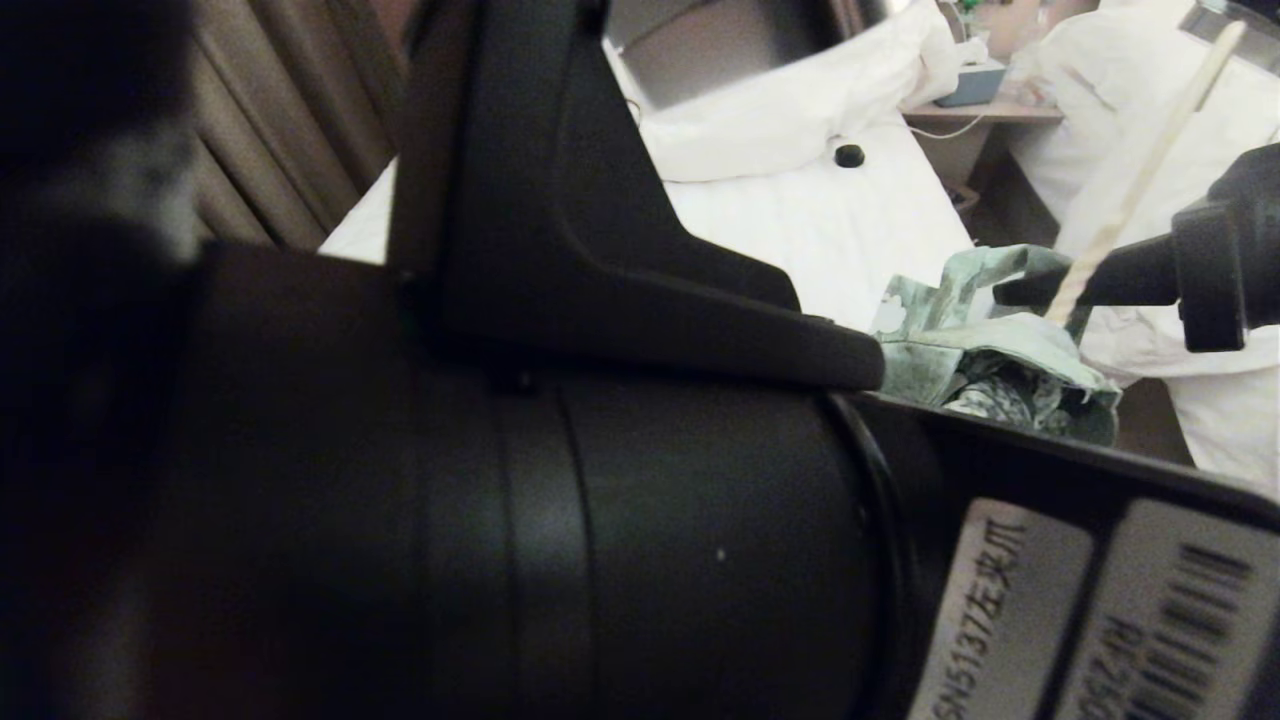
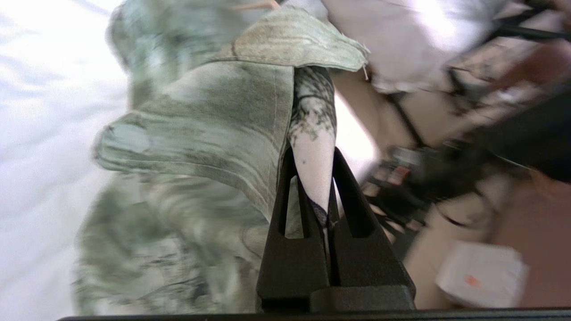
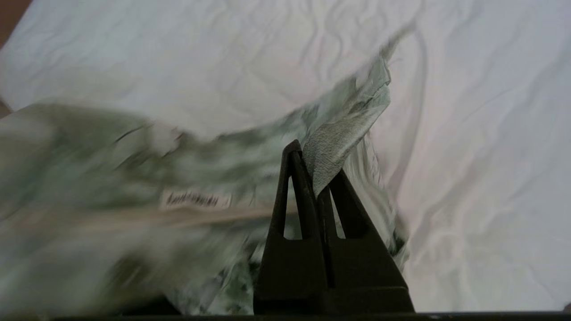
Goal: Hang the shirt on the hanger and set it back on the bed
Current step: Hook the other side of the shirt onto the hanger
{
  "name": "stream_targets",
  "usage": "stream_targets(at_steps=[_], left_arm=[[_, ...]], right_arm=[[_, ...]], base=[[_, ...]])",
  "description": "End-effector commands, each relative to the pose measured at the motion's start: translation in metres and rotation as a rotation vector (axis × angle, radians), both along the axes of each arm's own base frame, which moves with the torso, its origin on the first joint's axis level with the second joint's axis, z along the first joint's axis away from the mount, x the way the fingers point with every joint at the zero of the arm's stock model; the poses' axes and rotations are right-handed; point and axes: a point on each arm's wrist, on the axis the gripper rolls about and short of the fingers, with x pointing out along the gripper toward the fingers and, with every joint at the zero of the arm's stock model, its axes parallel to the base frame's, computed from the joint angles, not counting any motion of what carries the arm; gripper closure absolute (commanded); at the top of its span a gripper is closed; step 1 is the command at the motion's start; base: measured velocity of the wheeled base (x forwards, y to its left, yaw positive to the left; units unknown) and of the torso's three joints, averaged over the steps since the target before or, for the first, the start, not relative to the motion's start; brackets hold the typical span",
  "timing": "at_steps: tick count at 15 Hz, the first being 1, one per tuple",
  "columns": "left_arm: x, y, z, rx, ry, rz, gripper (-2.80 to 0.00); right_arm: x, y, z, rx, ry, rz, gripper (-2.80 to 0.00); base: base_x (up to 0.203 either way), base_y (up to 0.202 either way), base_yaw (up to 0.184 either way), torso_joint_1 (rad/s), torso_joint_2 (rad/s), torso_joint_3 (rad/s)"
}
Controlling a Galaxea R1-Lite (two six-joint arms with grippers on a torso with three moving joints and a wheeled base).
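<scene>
The green-and-white shirt (image 1: 990, 345) hangs bunched above the right edge of the bed (image 1: 850, 230), held by both grippers. My left gripper (image 2: 312, 154) is shut on a fold of the shirt (image 2: 214, 116) that shows a white flower and dark vine print. My right gripper (image 3: 314, 165) is shut on a pale green edge of the shirt (image 3: 343, 129). In the head view the right gripper (image 1: 1010, 290) reaches in from the right. The cream hanger (image 1: 1150, 170) slants up beside it. A beige bar of the hanger (image 3: 178, 218) lies across the cloth, near a label.
My left arm (image 1: 500, 450) fills most of the head view. White pillows (image 1: 790, 110) and a small black object (image 1: 849, 155) lie on the bed. A nightstand (image 1: 985, 110) and a second white bed (image 1: 1130, 90) stand to the right, curtains (image 1: 290, 120) to the left.
</scene>
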Motion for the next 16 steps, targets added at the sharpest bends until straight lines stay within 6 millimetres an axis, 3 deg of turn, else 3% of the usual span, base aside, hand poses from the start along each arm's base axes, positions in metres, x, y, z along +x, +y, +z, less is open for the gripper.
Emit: stream_targets(at_steps=[1, 4, 9, 12, 16], left_arm=[[0.011, -0.003, -0.005, 0.023, -0.007, 0.059, 0.0], [0.015, 0.001, -0.005, 0.045, -0.005, 0.082, 0.0], [0.02, -0.013, 0.0, 0.031, -0.023, 0.105, 0.0], [0.031, -0.038, 0.001, 0.025, -0.036, 0.114, 0.0], [0.061, -0.063, 0.005, -0.025, -0.106, 0.159, 0.0]], right_arm=[[-0.02, -0.004, 0.009, 0.012, -0.028, 0.026, 0.0], [-0.034, -0.008, 0.019, 0.026, -0.041, 0.04, 0.0], [-0.056, -0.007, 0.028, 0.05, -0.04, 0.107, 0.0], [-0.064, -0.01, 0.04, 0.074, -0.054, 0.112, 0.0], [-0.07, -0.018, 0.042, 0.071, -0.052, 0.084, 0.0]], base=[[0.0, 0.0, 0.0, 0.0, 0.0, 0.0], [0.0, 0.0, 0.0, 0.0, 0.0, 0.0], [0.0, 0.0, 0.0, 0.0, 0.0, 0.0], [0.0, 0.0, 0.0, 0.0, 0.0, 0.0], [0.0, 0.0, 0.0, 0.0, 0.0, 0.0]])
